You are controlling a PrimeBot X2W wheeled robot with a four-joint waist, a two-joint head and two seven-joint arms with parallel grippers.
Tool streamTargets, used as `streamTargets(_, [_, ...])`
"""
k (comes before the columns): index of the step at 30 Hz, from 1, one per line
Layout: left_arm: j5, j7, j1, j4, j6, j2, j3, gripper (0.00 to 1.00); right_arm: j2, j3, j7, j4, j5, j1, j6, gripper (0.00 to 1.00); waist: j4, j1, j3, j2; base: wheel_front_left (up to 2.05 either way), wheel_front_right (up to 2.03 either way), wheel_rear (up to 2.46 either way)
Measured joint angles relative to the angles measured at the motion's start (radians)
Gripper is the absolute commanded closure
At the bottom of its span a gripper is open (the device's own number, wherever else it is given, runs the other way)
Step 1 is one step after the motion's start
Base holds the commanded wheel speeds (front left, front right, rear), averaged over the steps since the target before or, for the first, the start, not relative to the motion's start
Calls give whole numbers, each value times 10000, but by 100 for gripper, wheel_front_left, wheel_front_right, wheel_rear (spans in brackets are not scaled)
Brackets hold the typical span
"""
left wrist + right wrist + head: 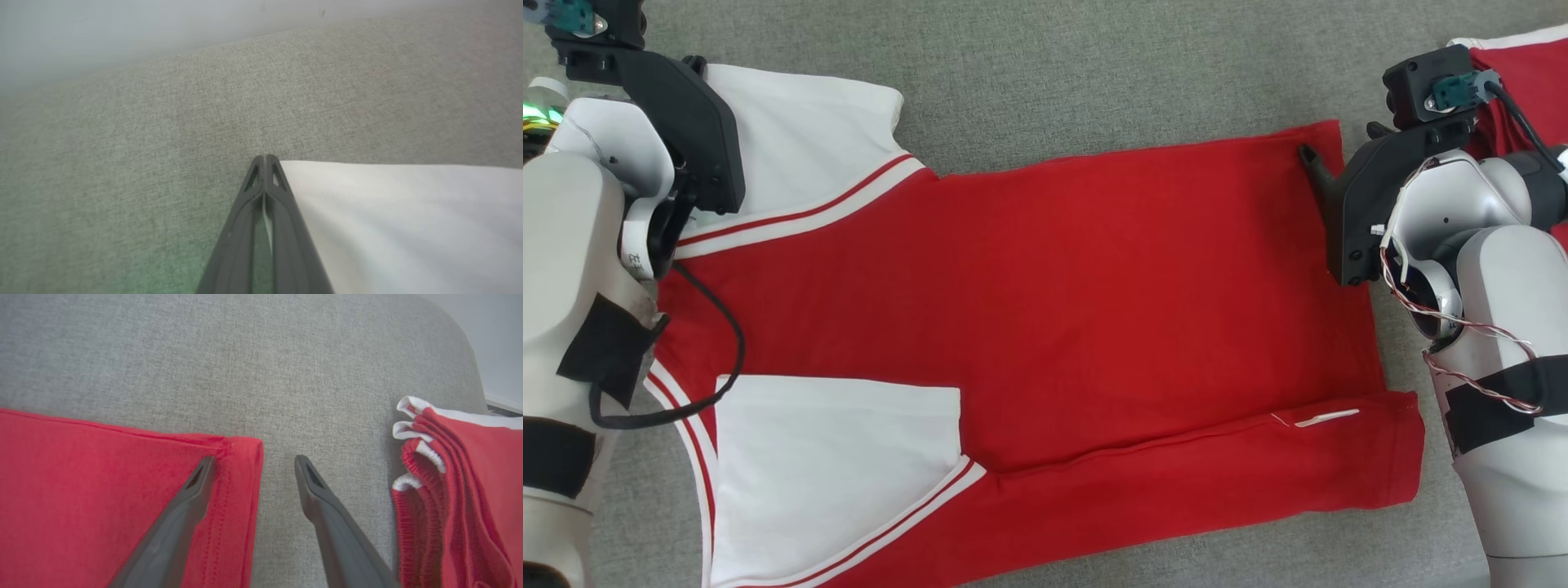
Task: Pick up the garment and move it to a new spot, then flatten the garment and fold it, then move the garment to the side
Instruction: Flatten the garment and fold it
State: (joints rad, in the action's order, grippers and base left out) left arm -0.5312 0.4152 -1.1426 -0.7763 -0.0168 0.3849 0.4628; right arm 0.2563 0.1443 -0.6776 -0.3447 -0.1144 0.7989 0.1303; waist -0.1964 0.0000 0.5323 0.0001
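The left gripper [265, 158] is pinched tight on the far-left white sleeve [388, 212] of the garment [1094, 286], which lies spread flat on the grey cushion [1094, 65]. The right gripper [255, 459] stands wide, one finger over the red hem corner [241, 449] at far right and the other over bare cushion, near a folded red stack [461, 490].

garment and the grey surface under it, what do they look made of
The garment looks like soft, matte knit jersey, probably cotton or a blend: it lies limp, with a stitched hem. The grey surface looks like coarse woven upholstery fabric, matte and heathered, its weave visible up close.
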Motion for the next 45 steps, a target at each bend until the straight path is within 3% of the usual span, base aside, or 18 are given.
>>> streamTargets(8, [-75, -217, 117, 370, -36, 77, -2, 100, -65, -19, 364, -589, -92, 221, 0, 3, 62, 0, 74, 0, 0, 0, 0])
streamTargets(9, [-90, -284, 121, 412, -98, 77, -6, 100, -104, -38, 408, -717, -161, 292, 0, 38, 73, 0, 84, 0, 0, 0, 0])
streamTargets(11, [-102, -385, 155, 445, -171, 67, 31, 100, -140, 79, 412, -1018, -286, 429, -2, 92, 105, 0, 87, 0, 0, 0, 0])
streamTargets(12, [-107, -418, 162, 447, -188, 50, 50, 100, -125, 138, 422, -1135, -341, 458, -2, 100, 127, 0, 76, 0, 0, 0, 0])
streamTargets(17, [-332, -924, 397, 537, -299, -61, -71, 100, -52, 368, 717, -1467, -441, 595, 0, 100, 227, 1, -113, 0, 0, 0, 0])
streamTargets(26, [-679, -3392, 1406, 1183, -167, -506, -548, 100, 140, 305, 1595, -1567, -470, 114, 0, 100, 470, 1, -810, 0, 0, 0, 0])
streamTargets(30, [-878, -4265, 2525, 1538, -84, -863, -650, 100, 472, 178, 1988, -1398, -422, -596, 0, 100, 631, 0, -1304, 0, 0, 0, 0])
streamTargets(36, [-1189, -5273, 4438, 2539, 140, -945, -851, 100, 754, 213, 2602, -802, -318, -1740, 0, 100, 910, -1, -2124, -1, 0, 0, 0])
streamTargets(45, [-1946, -5749, 7630, 4750, 708, -1223, -1066, 100, 1760, 1342, 2592, -140, -844, -3219, 0, 100, 1323, -2, -3167, -2, 0, 0, 0])
